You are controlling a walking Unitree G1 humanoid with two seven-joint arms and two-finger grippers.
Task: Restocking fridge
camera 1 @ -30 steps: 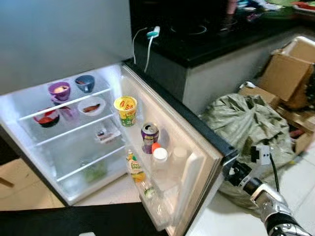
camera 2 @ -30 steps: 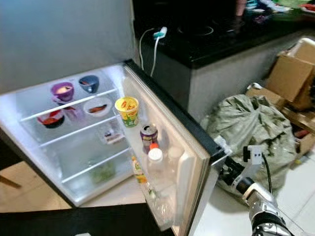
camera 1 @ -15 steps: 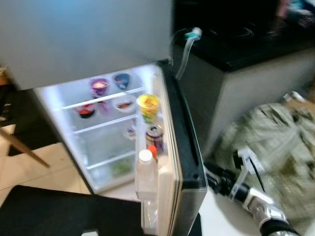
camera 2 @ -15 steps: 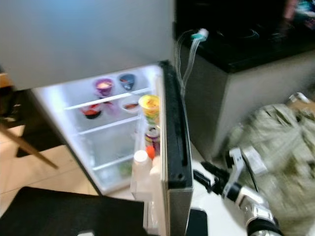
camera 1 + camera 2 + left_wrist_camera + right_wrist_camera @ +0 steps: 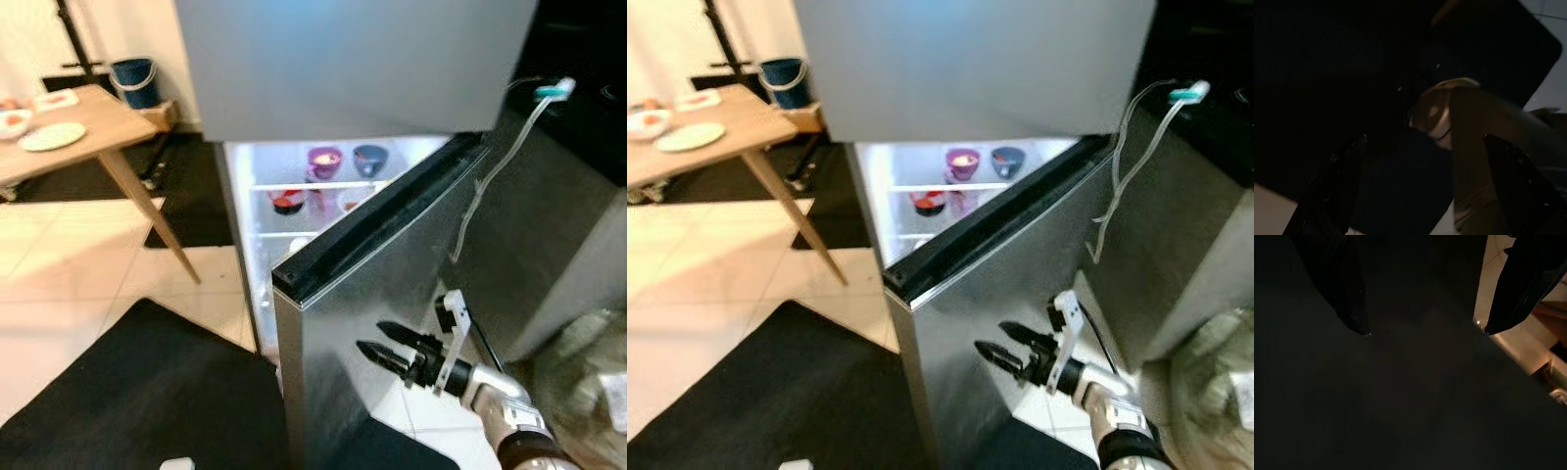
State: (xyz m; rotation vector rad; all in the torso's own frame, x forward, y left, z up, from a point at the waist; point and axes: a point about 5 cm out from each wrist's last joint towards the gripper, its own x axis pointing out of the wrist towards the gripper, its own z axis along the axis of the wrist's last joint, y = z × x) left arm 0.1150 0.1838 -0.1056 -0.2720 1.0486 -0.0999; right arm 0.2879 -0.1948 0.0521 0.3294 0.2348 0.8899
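Note:
The fridge door stands partly ajar, its grey outer face towards me. My right gripper is open, its black fingers pointing at that outer face low down. In the right wrist view the fingers spread wide close to the dark door surface. Through the gap the lit fridge interior shows a purple bowl, a blue bowl and a dark bowl with red contents on glass shelves. My left gripper is moving, open, in a very dark view.
A wooden table with plates stands at the left, a blue bucket behind it. A black mat covers the floor in front. A white cable with a teal plug hangs at the right, above a grey-green sack.
The fridge door has swung from wide open to partly ajar, hiding its door shelves. My right gripper has moved from the door's edge to its outer face. The camera has turned left.

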